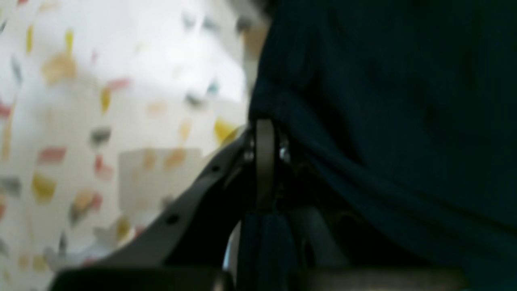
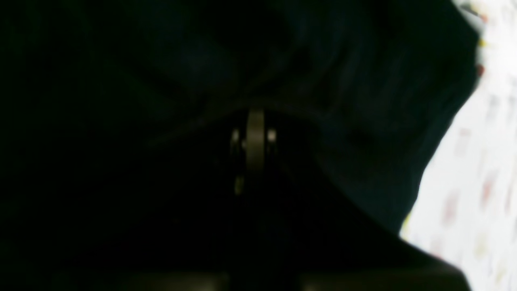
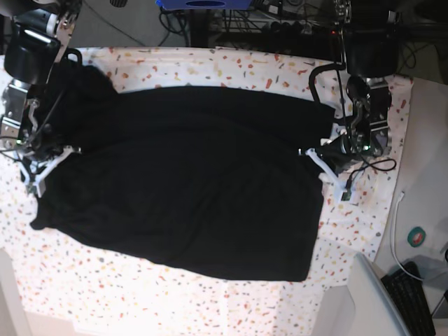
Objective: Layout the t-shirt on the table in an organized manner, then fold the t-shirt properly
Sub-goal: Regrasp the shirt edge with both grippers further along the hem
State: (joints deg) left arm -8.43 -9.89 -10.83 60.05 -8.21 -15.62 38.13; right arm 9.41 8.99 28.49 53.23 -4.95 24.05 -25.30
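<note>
The t-shirt point(image 3: 189, 182) lies spread black across the middle of the counter point(image 3: 210, 70), with the left hand point(image 3: 315, 155) clamped on its 3 o'clock edge and the right hand point(image 3: 43, 157) clamped on its 9 o'clock edge. To fold well, I judge both should lift evenly, keep the cloth taut between them, and carry the edge straight across without dragging wrinkles.

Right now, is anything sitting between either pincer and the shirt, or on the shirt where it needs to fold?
Nothing visible. Both pincers are already shut on the black shirt: the left pincer at one side edge, the right pincer at the opposite one. The shirt lies spread on the speckled table with nothing on top.
</note>
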